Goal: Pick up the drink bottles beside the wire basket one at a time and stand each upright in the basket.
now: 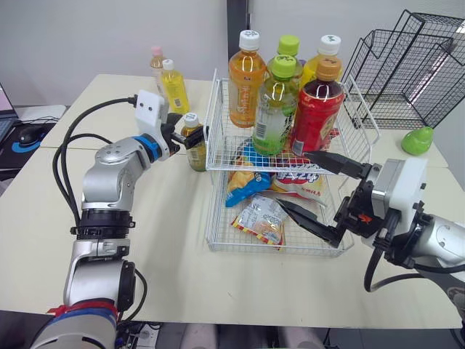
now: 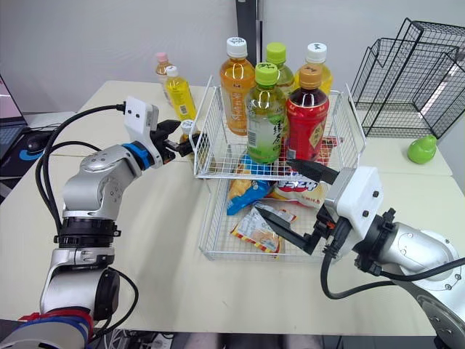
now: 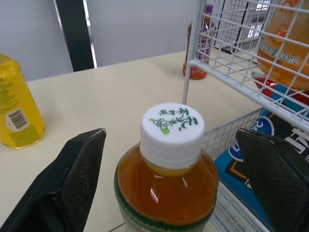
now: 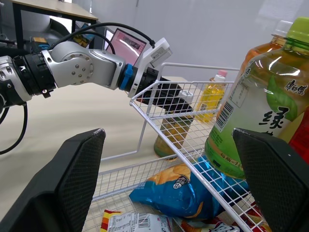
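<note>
Grasp step. My left gripper (image 1: 186,137) straddles the amber tea bottle (image 3: 168,189), upright just left of the wire basket (image 1: 216,109); jaws wide, touching nothing. Next, I judge: close below the cap, lift over the rim. My right gripper (image 1: 296,180) hangs open, empty.

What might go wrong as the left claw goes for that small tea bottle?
The tea bottle stands right beside the basket, so the open left gripper flanking it might snag the wire when closing. Five bottles already crowd the basket's top level; lowering another might knock one over.
</note>
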Robot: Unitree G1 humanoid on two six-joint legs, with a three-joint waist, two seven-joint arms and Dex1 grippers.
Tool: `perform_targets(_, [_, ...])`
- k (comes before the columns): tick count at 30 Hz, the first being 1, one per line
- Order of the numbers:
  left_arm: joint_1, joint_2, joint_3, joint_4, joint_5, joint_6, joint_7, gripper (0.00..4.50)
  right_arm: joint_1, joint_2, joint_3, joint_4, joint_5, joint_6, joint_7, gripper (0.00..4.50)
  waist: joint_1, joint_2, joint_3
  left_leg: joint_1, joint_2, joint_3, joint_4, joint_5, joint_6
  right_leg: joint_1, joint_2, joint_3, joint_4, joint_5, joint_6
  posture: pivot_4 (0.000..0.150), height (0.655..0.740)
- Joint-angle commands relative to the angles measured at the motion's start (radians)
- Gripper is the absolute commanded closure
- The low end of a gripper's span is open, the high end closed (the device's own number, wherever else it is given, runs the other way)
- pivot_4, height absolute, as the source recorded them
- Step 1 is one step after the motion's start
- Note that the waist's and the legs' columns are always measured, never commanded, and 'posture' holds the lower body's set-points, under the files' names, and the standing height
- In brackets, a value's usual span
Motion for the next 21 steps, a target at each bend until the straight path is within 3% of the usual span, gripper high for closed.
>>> perform_targets(1, [-0.038,-0.014,0.008,0.002,0.006,-0.032,0.017,0.22,-0.016,0.003,-0.008,-0.027,-0.008,-0.008,-0.01,0.0,0.0,0.0,0.0,0.0,0.0,0.0,0.0,0.0,0.0,0.0,0.0,0.0,0.0,0.0,0.0,0.15,0.736])
perform_targets(3, [-0.048,-0.021,0.009,0.016,0.007,-0.038,0.022,0.59,-0.02,0.004,-0.004,-0.024,-0.014,-0.008,-0.011,0.0,0.0,0.0,0.0,0.0,0.0,0.0,0.0,0.0,0.0,0.0,0.0,0.0,0.0,0.0,0.0,0.15,0.736])
perform_targets(11, [-0.045,-0.024,0.013,0.015,-0.005,-0.033,0.018,3.1,-0.027,0.016,-0.001,-0.02,-0.039,-0.008,-0.016,0.0,0.0,0.0,0.0,0.0,0.0,0.0,0.0,0.0,0.0,0.0,0.0,0.0,0.0,0.0,0.0,0.15,0.736])
perform_targets(21, [-0.02,-0.01,0.02,-0.031,-0.018,-0.011,0.007,3.14,-0.022,0.016,-0.018,-0.022,-0.051,-0.009,-0.014,0.0,0.0,0.0,0.0,0.0,0.0,0.0,0.0,0.0,0.0,0.0,0.0,0.0,0.0,0.0,0.0,0.15,0.736])
